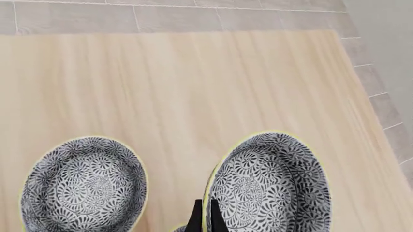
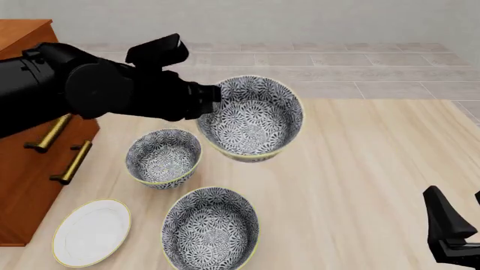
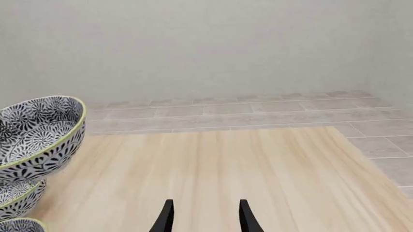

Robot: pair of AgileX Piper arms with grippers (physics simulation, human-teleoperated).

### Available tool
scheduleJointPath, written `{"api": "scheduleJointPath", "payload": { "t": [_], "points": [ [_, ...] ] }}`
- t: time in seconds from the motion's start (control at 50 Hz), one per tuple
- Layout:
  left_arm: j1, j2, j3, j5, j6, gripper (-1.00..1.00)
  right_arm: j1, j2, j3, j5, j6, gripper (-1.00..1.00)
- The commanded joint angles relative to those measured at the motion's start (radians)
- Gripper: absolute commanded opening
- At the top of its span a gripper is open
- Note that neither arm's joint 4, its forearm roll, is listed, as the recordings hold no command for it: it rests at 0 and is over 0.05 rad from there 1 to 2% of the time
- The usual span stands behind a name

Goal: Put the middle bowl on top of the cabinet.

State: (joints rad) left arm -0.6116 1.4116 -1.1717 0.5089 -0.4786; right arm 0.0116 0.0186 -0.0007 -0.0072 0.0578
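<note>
front overhead, wrists low (sharing bowls (image 2: pixel 251 115))

Even, bright, shadow-poor light fills all three rendered views, with no glare and no visible lamp. Only faint soft shading sits under the bowls on the pale wooden table (image 2: pixel 360 169). The lifted bowl (image 2: pixel 251 117) keeps its floral pattern crisp edge to edge, as do the tile seams behind it. The black left arm (image 2: pixel 90 93) reads as a near-featureless dark mass. No blur or edge bending shows in either wrist view.

Left claw (image 1: pixel 205 217) pinched shut, raised; right claw (image 3: pixel 204 215) parted, low.
</note>
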Motion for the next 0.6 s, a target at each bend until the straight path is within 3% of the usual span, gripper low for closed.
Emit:
{"api": "scheduleJointPath", "payload": {
  "t": [0.02, 0.6],
  "points": [
    [0.036, -0.03, -0.035, 0.063, -0.064, -1.0, 0.001, -0.002, 0.0, 0.003, -0.005, 1.0],
    [0.136, -0.122, -0.174, 0.243, -0.158, -1.0, 0.005, 0.001, 0.0, -0.001, -0.013, 1.0]
  ]
}}
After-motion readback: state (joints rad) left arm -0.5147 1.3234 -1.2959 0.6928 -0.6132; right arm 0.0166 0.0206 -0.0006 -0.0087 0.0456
